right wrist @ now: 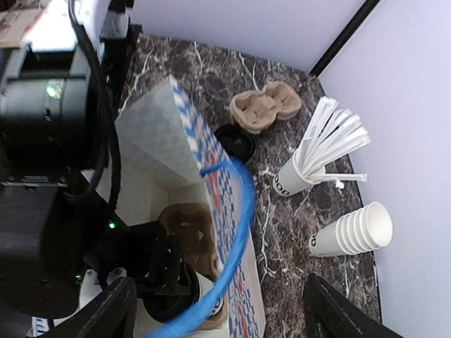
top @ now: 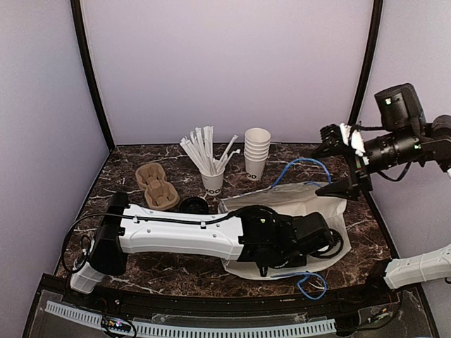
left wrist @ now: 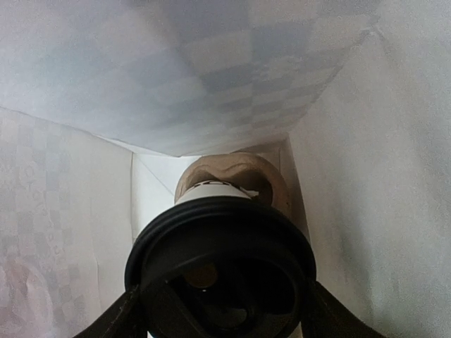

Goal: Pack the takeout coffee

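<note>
Marble table (top: 127, 165); bag (top: 296, 198) seemingly hides cup (left wrist: 211, 191).

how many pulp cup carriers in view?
2. One pulp carrier on the table, left of the straw cup; the second carrier inside the paper bag. The bag may hide more.

Coffee cup (right wrist: 209, 290) inside paper bag (right wrist: 155, 134)

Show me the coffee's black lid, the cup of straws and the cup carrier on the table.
coffee's black lid (left wrist: 220, 271), left wrist view, its top face.
cup of straws (top: 213, 182), top view, the cup's white side.
cup carrier on the table (top: 156, 186), top view, between its wells.
</note>
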`<state>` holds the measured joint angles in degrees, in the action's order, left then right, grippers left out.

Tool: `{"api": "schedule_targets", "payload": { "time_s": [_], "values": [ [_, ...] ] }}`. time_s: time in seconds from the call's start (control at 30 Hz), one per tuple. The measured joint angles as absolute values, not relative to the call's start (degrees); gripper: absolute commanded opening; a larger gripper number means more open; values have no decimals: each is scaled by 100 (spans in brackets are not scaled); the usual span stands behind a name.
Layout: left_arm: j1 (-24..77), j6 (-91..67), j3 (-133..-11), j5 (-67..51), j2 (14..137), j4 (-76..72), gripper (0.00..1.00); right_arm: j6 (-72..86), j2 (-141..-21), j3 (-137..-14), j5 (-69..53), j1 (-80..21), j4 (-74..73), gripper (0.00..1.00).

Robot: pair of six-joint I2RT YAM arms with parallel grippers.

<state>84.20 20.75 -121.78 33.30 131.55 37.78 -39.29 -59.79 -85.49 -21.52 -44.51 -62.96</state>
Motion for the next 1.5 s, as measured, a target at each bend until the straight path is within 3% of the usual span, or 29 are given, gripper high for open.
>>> {"api": "schedule_targets", "payload": {
  "time_s": [0.23,1.1,1.4,1.5],
  "values": [
    [8595,1826,-12068,3365,13155,3752,8,-4165,-5557,-9529,-2598,-3804,-6796,87],
    [8565,464,-10759,3577,12499,2919,5,-4163,-5537,-8536,-2567,-3218,-6834,89],
    [8403,534,-10641,3588,12350,2832,5,-4171,-5739,-7918,-2451,-3269,-6611,83],
    [8377,554,-10641,3573,12350,2827,6,-4167,-6029,-7760,-2375,-3367,-6519,77]
  ]
}}
